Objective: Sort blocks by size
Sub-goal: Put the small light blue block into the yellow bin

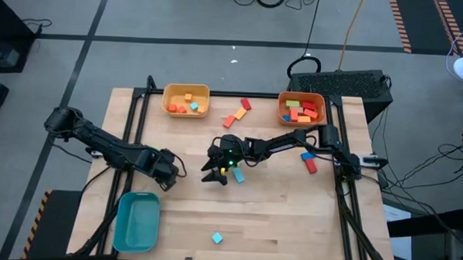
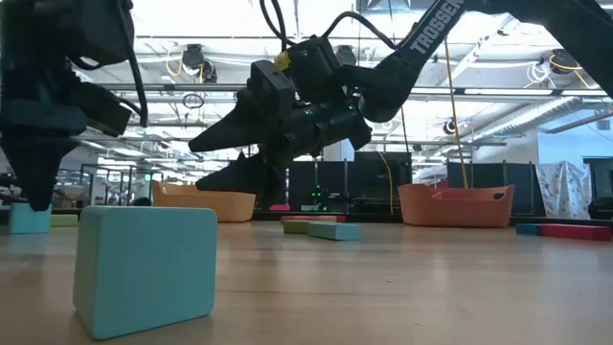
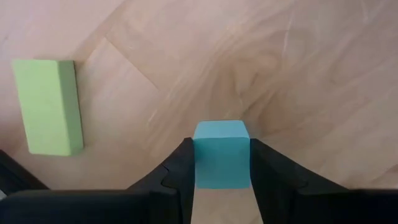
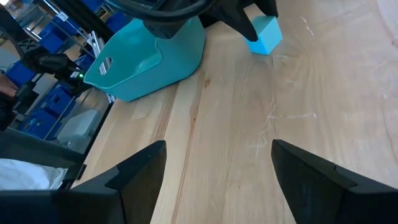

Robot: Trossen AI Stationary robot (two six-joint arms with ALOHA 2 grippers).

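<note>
Fingers of the left gripper (image 3: 221, 180) are flanking a small light-blue cube (image 3: 221, 152) on the pale wooden table (image 3: 311, 74), touching or nearly touching both its sides. The cube is sitting squarely between them, just beside the teal plastic bin (image 4: 149, 59). The right gripper (image 4: 217, 168), nearer the table's middle, is hanging wide apart and empty.

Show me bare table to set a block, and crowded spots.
Free: front strip from teal bin to right edge, except a lone cube. Crowded: mid-table, where left gripper grips a light blue cube beside the open right gripper; blocks between yellow bin and orange bin.
</note>
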